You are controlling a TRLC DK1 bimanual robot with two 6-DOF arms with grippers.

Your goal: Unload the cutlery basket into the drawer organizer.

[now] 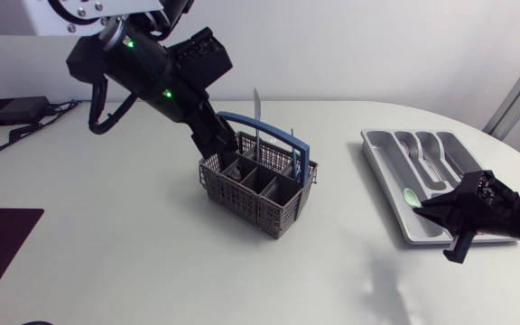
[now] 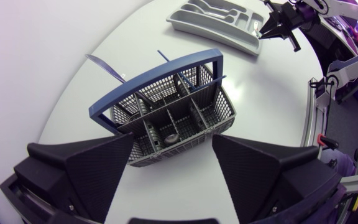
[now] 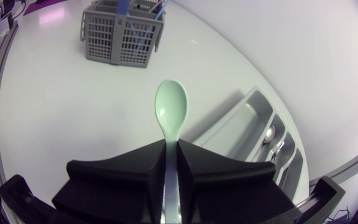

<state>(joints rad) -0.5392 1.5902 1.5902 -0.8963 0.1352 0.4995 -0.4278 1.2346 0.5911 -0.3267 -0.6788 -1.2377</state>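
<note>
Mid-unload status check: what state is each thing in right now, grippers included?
Left gripper: open, just above the basket.
Grey plastic cutlery basket: upright, blue handle raised, some cutlery inside.
Pale green plastic spoon: clamped by its handle, bowl pointing ahead of the fingers.
Right gripper: shut on that spoon.
Grey drawer organizer tray: lying flat, metal spoons in its compartments.
</note>
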